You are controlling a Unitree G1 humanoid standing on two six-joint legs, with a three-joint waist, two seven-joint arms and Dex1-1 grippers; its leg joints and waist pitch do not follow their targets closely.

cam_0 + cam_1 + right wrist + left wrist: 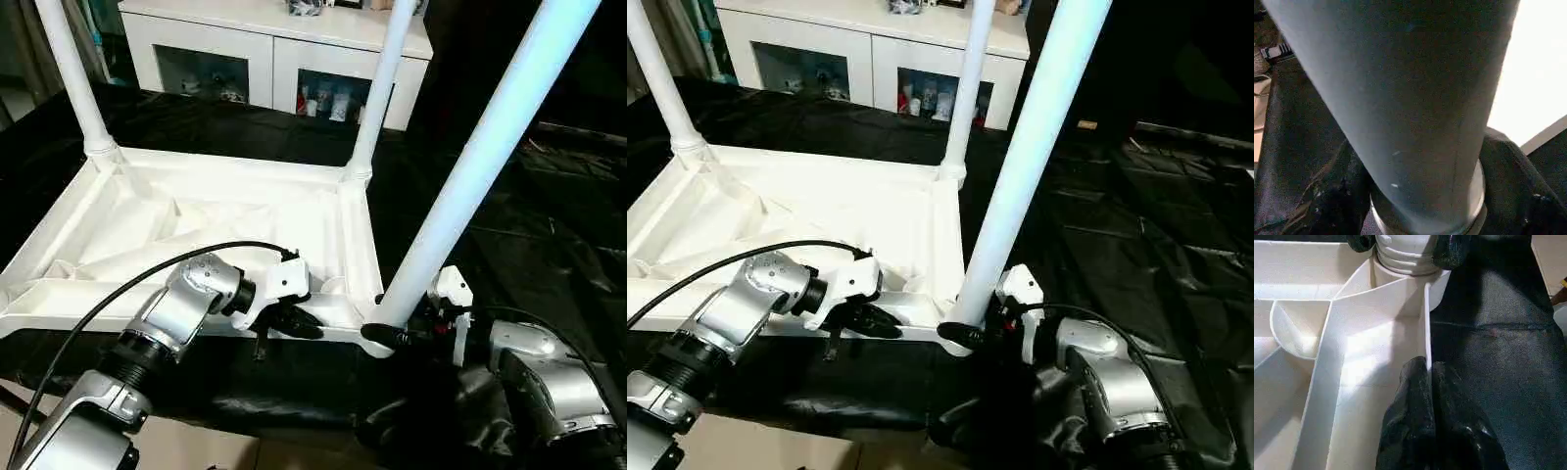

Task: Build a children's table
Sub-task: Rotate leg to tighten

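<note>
While two legs already stand in the far sockets at the upper left and upper middle of the head view, the third leg is being seated in the near corner at lower centre. The right gripper is clenched around its base. The left gripper pinches the rim of the upturned table top, steadying it. Next likely calls for turning or pressing the leg home. The socket joint is hidden behind the fingers, and the leg tops are cut off.

Cabinet: a white cabinet with glass doors is seen at the back.
Shelves: small items are seen behind the glass.
Covering: black sheeting is spread underneath.
</note>
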